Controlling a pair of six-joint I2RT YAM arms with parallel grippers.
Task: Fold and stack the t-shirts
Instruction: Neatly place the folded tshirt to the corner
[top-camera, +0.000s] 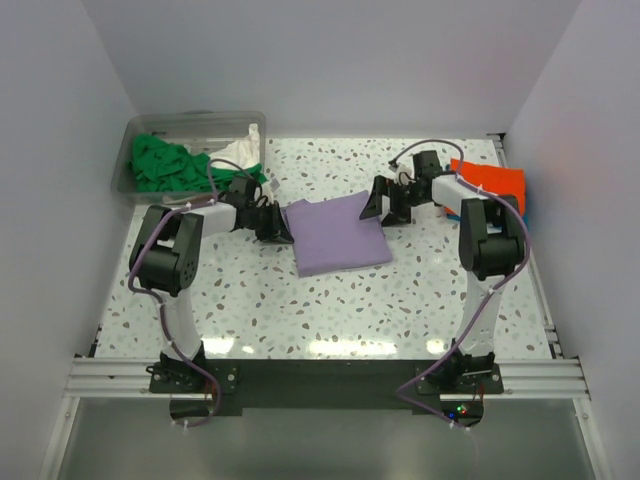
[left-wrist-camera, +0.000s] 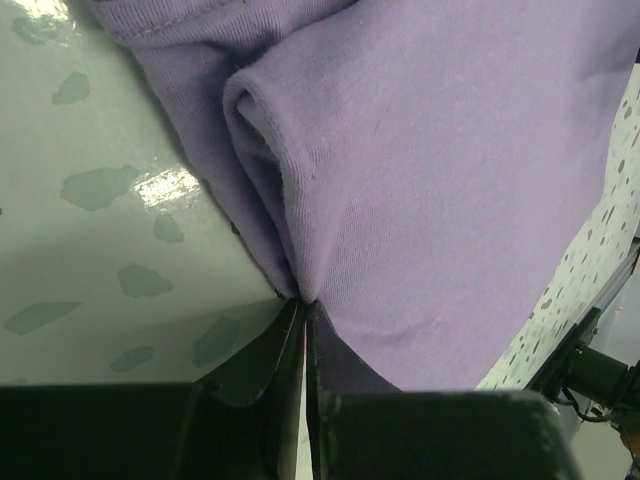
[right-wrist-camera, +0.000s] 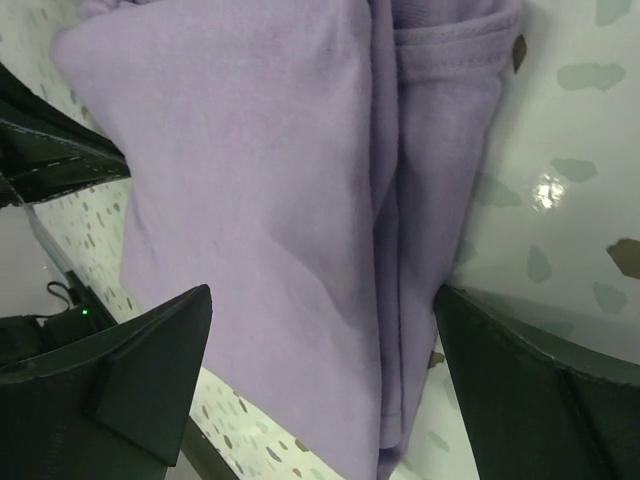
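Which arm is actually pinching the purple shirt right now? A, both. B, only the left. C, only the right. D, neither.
B: the left gripper has its jaws shut on a fold of the purple shirt, while the right gripper has its jaws wide open, one on either side of the cloth.

lavender t-shirt (top-camera: 335, 235), speckled table (top-camera: 300, 320), possibly white t-shirt (top-camera: 240, 150)
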